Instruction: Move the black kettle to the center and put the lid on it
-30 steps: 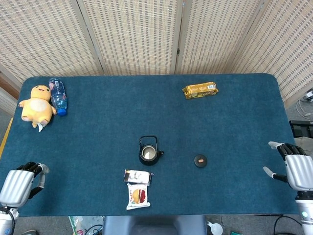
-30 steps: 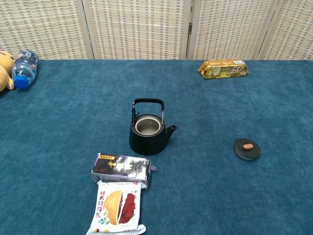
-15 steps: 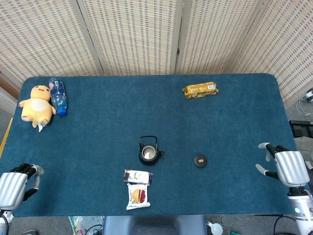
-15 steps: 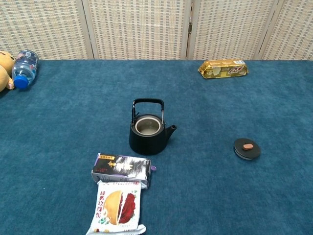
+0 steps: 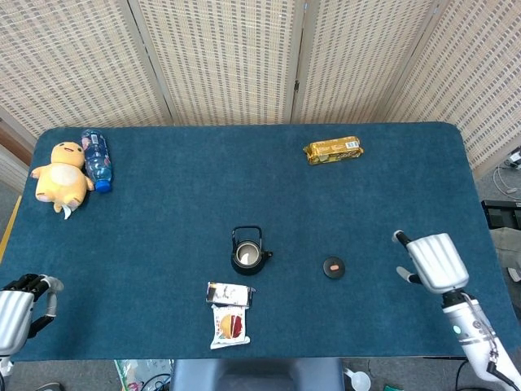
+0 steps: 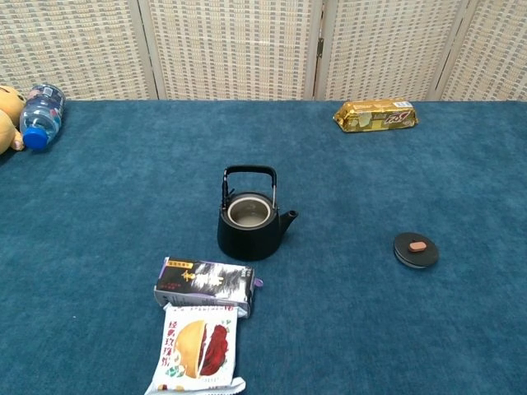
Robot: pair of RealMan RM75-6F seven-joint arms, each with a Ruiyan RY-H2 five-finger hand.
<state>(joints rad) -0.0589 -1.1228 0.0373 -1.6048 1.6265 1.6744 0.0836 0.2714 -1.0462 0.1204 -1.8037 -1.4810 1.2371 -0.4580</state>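
**Lid lies between kettle and right hand**

Black kettle [image 5: 247,251] sits upright near frame centre in the head view, mouth uncovered, bail handle raised, spout toward the right of the frame. Lid [image 5: 334,266] lies flat on the blue table [image 5: 179,171], well apart from the kettle, right of it and slightly lower in frame.

Right hand [image 5: 433,261] hovers at lower right, holding nothing; fingers appear spread, though only its back shows plainly. Lid lies directly left of it, and the kettle beyond on nearly the same line. Clearly the nearer hand for the lid.

Left hand [image 5: 18,305] sits at the lower-left edge, fingers curled in, empty, far from both pieces.

Kettle looks already central; lid pickup is likely the next step. Snack packets [image 5: 229,308] lie just below the kettle.
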